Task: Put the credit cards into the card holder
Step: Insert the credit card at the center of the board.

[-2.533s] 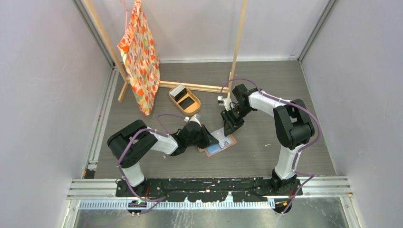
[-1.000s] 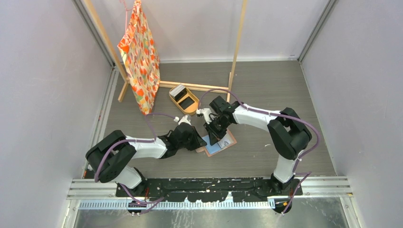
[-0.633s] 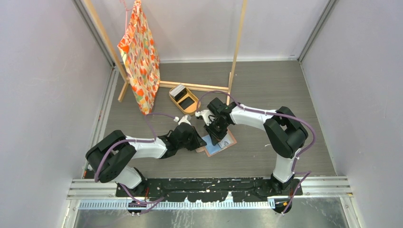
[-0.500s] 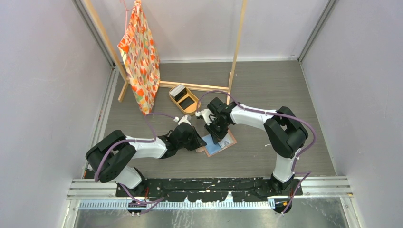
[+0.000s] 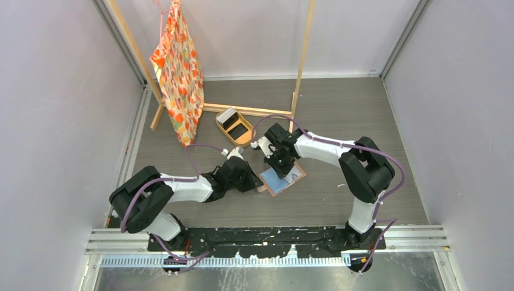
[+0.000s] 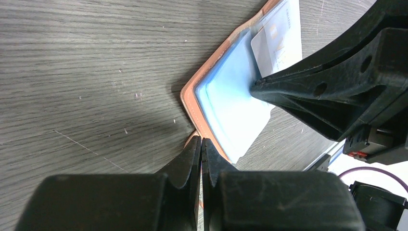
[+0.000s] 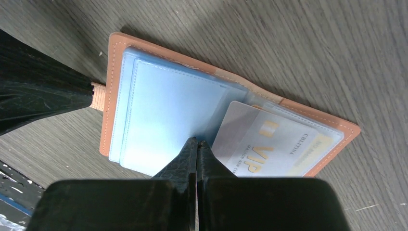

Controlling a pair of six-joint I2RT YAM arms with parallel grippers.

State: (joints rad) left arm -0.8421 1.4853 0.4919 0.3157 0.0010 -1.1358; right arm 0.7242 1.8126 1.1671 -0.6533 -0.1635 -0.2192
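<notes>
The card holder (image 5: 285, 182) lies open on the table, salmon leather (image 7: 113, 57) with glossy bluish pockets. A silver credit card (image 7: 269, 144) marked VIP in gold sits tilted in its right half, partly under the clear pocket; the same card (image 6: 274, 41) shows in the left wrist view. My left gripper (image 5: 257, 183) is shut on the holder's little snap tab (image 7: 97, 95) at its left edge. My right gripper (image 7: 197, 141) is shut, its tips pressing down on the pockets at the fold beside the card. Other credit cards (image 5: 238, 130) lie in the tan tray.
The oval tan tray (image 5: 251, 137) stands just behind the holder. A wooden rack (image 5: 254, 111) with an orange patterned bag (image 5: 179, 73) hanging from it fills the back left. Grey walls close in both sides.
The card holder has turned and slid a little to the right, showing more of its blue pockets. My right gripper shifted back slightly with it. My left jaws closed the last bit.
</notes>
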